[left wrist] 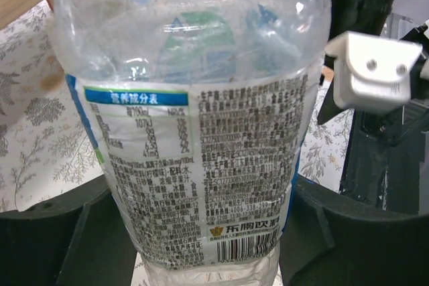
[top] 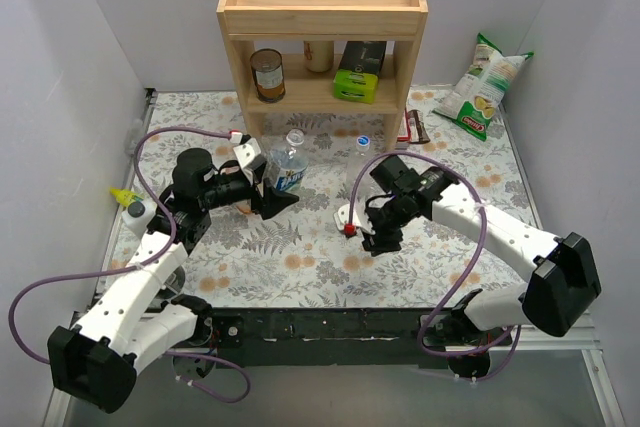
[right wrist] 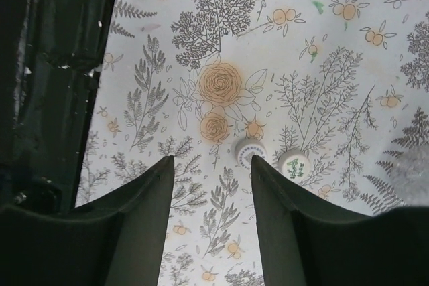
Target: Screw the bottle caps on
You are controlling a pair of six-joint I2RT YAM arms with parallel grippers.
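Left wrist view: the left gripper (left wrist: 201,232) is clamped on the lower body of the labelled bottle (left wrist: 194,132), with a black finger pressed against each side. Seen from above, that bottle stands upright just in front of the wooden shelf (top: 322,7). The right gripper (right wrist: 212,159) hangs over the tabletop (right wrist: 322,65) farther out from the shelf, jaws parted and empty. Two small round caps (right wrist: 250,151) lie just past its fingertips.
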